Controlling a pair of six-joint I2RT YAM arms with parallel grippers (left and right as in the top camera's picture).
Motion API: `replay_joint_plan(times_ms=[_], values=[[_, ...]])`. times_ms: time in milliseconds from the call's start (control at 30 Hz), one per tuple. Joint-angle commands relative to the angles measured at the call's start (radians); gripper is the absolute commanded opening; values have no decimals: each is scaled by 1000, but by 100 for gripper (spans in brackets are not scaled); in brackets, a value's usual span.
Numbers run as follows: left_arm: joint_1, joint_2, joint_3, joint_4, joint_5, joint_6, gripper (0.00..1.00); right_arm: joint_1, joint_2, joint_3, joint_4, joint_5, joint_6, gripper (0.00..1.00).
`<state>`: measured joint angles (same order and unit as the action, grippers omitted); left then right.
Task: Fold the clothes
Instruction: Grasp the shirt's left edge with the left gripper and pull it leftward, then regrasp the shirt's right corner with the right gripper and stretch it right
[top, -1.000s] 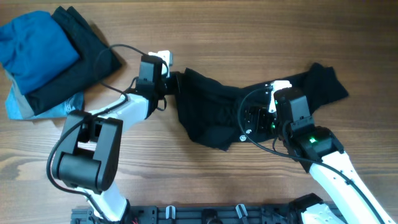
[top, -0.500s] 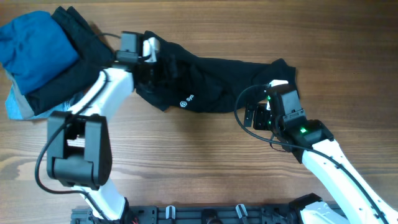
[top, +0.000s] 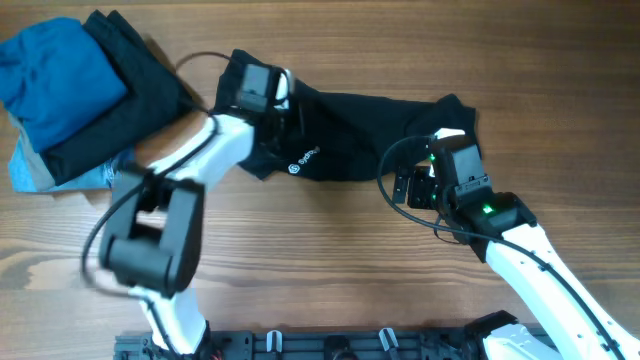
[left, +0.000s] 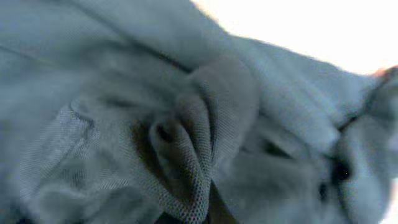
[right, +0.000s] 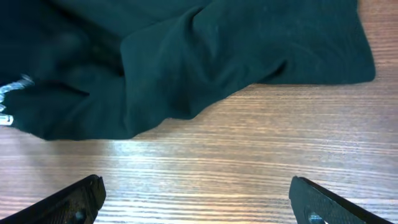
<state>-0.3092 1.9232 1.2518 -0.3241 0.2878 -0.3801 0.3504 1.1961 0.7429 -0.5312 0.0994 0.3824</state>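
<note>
A black garment (top: 370, 120) with a small white logo lies stretched across the far middle of the wooden table. My left gripper (top: 282, 110) is at its left end, buried in the cloth. The left wrist view is filled with bunched dark mesh fabric (left: 205, 130), which runs down between the jaws; the fingers themselves are hidden. My right gripper (top: 406, 188) is open and empty over bare wood, just below the garment's right end. In the right wrist view, the two fingertips (right: 199, 202) are wide apart and the garment's edge (right: 186, 68) lies ahead of them.
A pile of clothes sits at the far left: a blue piece (top: 55, 70) on top, a black piece (top: 125, 100) beside it, and a light blue-grey piece (top: 50, 172) underneath. The table (top: 320, 260) is wood.
Over the second, the garment was dragged left and stretched out by my left gripper. My right gripper stayed open and now hovers beside it. Lately the left gripper shifted slightly right.
</note>
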Motion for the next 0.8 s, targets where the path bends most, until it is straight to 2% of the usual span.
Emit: replay_joint_plan(times_ms=[0, 167, 233, 300, 367, 433, 567, 767], values=[[19, -188, 5, -187, -16, 2, 4, -3, 5, 5, 3, 74, 43, 100], [19, -260, 5, -863, -43, 10, 4, -41, 29, 5, 22, 127, 37, 100], [19, -260, 5, -1033, -43, 59, 4, -130, 85, 5, 64, 24, 37, 100], [19, -260, -5, -1102, -43, 85, 4, -192, 134, 5, 93, -50, 38, 100], [19, -260, -59, -1117, -57, 94, 4, -254, 181, 5, 151, -93, 37, 96], [19, -260, -133, -1031, -61, 82, 4, -280, 192, 5, 245, -137, -13, 92], [19, -259, -245, -830, -60, 76, 6, -282, 218, 5, 518, -145, -122, 92], [19, -259, -271, -705, -53, 76, 10, -266, 496, 5, 802, -186, -121, 92]])
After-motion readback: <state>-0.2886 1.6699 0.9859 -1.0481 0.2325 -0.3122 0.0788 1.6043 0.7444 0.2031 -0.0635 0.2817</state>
